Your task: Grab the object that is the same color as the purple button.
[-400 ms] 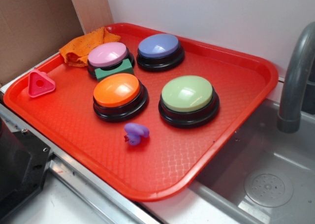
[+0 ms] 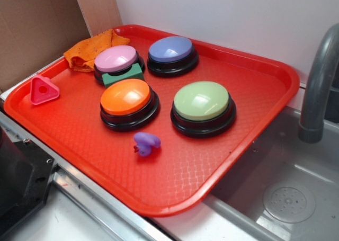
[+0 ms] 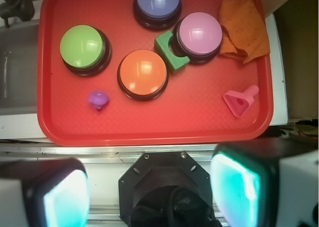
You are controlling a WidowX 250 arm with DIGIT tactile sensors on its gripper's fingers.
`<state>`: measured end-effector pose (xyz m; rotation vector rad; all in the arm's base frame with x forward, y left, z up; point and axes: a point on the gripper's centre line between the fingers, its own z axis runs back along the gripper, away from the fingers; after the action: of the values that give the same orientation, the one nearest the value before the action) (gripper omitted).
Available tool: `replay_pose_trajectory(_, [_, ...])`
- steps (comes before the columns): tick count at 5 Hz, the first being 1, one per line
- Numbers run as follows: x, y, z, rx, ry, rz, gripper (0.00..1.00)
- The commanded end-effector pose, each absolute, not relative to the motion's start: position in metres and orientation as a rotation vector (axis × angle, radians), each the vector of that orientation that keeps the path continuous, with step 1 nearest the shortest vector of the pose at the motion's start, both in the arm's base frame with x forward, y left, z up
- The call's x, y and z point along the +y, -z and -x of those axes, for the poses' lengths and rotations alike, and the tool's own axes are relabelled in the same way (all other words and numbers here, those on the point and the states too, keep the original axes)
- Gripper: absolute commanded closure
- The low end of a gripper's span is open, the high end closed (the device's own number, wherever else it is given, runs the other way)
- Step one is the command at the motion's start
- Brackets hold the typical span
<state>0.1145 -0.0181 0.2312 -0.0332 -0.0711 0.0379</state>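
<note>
The small purple toy [image 2: 146, 143] lies on the red tray [image 2: 249, 114] just in front of the orange button; in the wrist view the toy [image 3: 98, 100] is left of centre. The purple button [image 2: 171, 49] stands at the tray's back, and in the wrist view the purple button [image 3: 157, 1] sits at the top. My gripper [image 3: 152, 192] hangs high above the robot base, outside the tray's near edge. It is open, its two teal-padded fingers [image 3: 237, 187] wide apart with nothing between them. The exterior view does not show the gripper.
On the tray also stand a pink button [image 2: 115, 58], an orange button [image 2: 126, 97] and a green button [image 2: 202, 100]. A green block [image 2: 123, 75], an orange cloth [image 2: 87, 51] and a pink triangular piece [image 2: 43, 89] are there too. A sink [image 2: 288, 198] with a grey tap [image 2: 318, 82] lies to the right.
</note>
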Motion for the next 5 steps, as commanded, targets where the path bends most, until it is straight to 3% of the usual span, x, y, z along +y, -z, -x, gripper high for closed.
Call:
replay_pose_trajectory(1, [-0.042,-0.212,-0.132,-0.108,-0.109,0.036,0.00])
replay_pose_trajectory(2, [-0.064,-0.171,-0.144,-0.143,-0.117,0.142,0.00])
replay_pose_trajectory(3, [-0.076,-0.139,-0.153,-0.155,-0.183,0.168,0.00])
replay_pose_trajectory(5, [-0.102,-0.092,-0.175,-0.202,-0.318,0.103,0.00])
